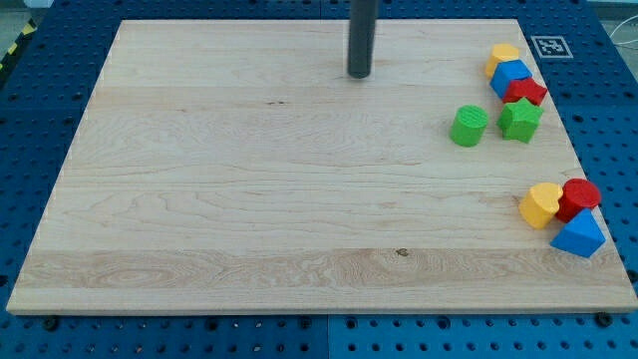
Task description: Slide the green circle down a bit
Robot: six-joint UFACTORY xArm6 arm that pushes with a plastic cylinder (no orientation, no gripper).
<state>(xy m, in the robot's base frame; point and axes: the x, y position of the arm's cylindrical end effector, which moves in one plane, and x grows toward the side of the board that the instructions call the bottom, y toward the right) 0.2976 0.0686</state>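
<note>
Near the view's top, just right of centre: my tip [359, 75] on the bare wooden board [249, 179], holding nothing, touching no block. Well apart from every block, up and to the view's left of the green circle [469, 127].

Along the right edge, an upper cluster: yellow block [504, 53] at the top, blue block [511, 75] just below and touching it, red star [527, 92] next, green star [520, 119] lowest. Green star just beside the green circle, on its right, a narrow gap between. Lower down the same edge, a second cluster: yellow heart [541, 204], red block [579, 196], blue triangle [580, 236], packed together. Nothing directly below the green circle; lower cluster off to the right.

Green circle itself: short upright cylinder, flat top, right of centre, in the board's upper half.
</note>
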